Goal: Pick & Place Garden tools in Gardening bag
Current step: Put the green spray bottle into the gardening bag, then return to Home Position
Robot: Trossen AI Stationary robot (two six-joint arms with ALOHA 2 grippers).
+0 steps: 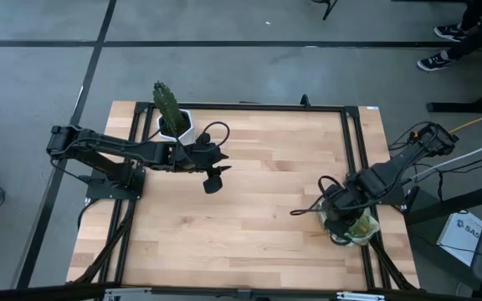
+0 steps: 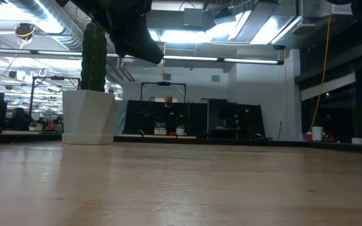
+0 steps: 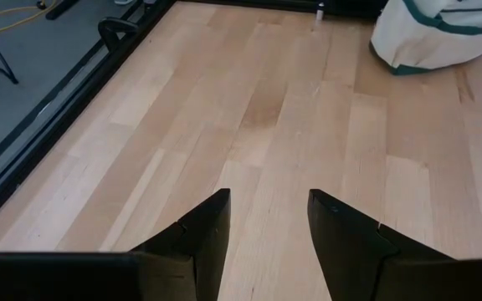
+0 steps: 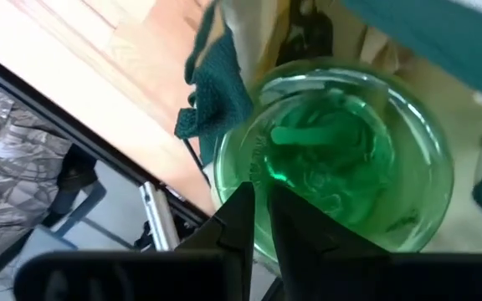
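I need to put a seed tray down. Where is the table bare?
The whole middle is bare wood, between the left gripper near the cactus and the gardening bag. It is crowded at that bag, where the right gripper works.

The surface (image 1: 249, 192) is a light wooden butcher-block top with a dark frame along its edges. A white pot (image 1: 176, 125) holding a tall green cactus (image 1: 167, 104) stands on it at the far left corner. Well apart from the pot, at the near right corner, the cream bag (image 1: 356, 227) with dark green trim sits on the boards by the edge. The boards between pot and bag are bare wood.
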